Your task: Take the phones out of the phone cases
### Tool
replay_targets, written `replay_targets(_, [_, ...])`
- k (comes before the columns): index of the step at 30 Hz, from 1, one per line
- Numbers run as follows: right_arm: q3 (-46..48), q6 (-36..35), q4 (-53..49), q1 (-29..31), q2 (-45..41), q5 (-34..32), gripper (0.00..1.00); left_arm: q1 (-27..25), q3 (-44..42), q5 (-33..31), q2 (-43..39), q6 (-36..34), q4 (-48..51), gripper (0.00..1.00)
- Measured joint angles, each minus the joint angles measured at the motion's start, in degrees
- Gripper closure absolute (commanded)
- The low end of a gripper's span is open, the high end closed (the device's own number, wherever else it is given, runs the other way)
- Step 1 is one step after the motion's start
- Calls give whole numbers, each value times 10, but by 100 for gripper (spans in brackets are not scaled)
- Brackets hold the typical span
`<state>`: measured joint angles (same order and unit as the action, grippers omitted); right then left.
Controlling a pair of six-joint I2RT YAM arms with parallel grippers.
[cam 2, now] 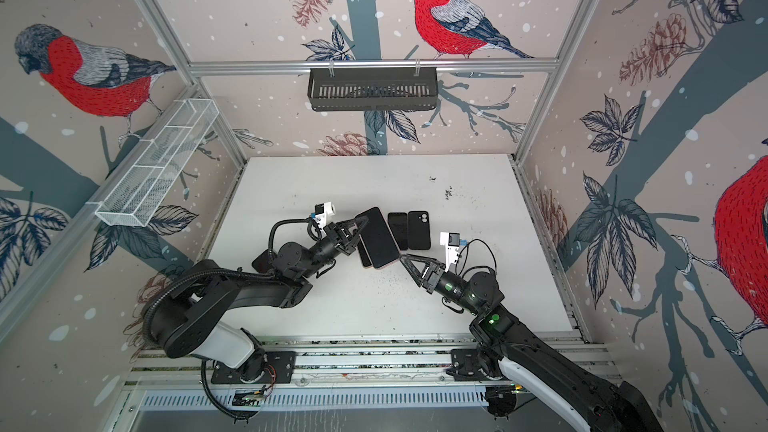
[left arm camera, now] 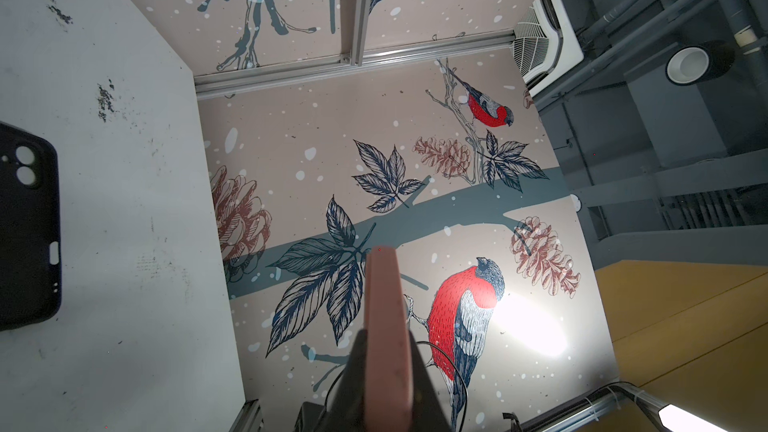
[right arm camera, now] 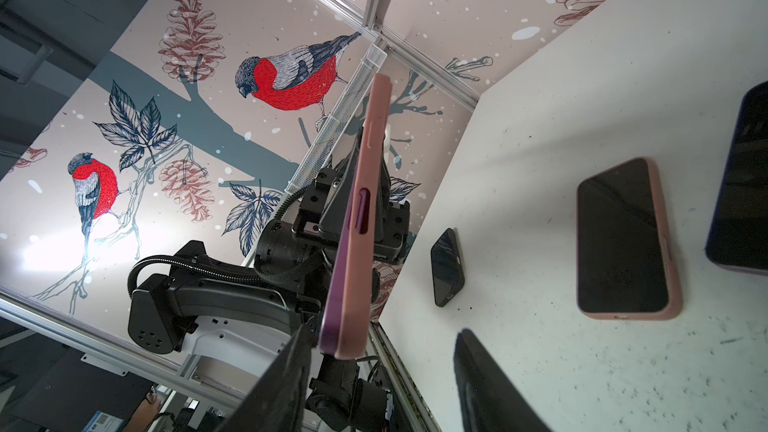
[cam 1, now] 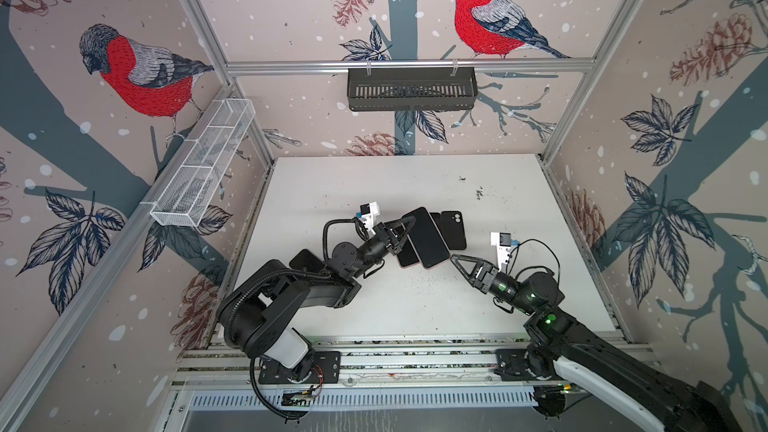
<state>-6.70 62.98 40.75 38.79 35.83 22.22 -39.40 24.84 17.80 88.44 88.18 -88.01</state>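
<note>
The phone (cam 1: 428, 238) (cam 2: 376, 238) sits dark screen up in a pink phone case (right arm camera: 368, 184) and is held in the air above the table. My left gripper (cam 1: 405, 230) (cam 2: 357, 234) (left arm camera: 384, 338) is shut on the case's long edge (left arm camera: 384, 305). The phone's purple rim (right arm camera: 334, 297) shows beside the pink case. My right gripper (cam 1: 455, 261) (cam 2: 405, 261) (right arm camera: 386, 332) is open at the phone's near corner. One finger (right arm camera: 291, 371) touches that corner; the other finger (right arm camera: 486, 384) stands well apart over the table.
On the white table (cam 1: 415, 305) lie a second pink-cased phone (right arm camera: 623, 238), a dark phone (cam 2: 397, 229), an empty black case (cam 1: 453, 228) (left arm camera: 25, 230) and a small dark phone (right arm camera: 446, 268) near the left arm. A black basket (cam 1: 411, 89) and a white mesh tray (cam 1: 203, 168) hang on the walls.
</note>
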Motion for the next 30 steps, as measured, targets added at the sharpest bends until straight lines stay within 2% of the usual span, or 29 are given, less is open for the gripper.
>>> replay_targets(30, [29,2,37,-2,12,2,44,-10,12,-10,21,-1,0,100])
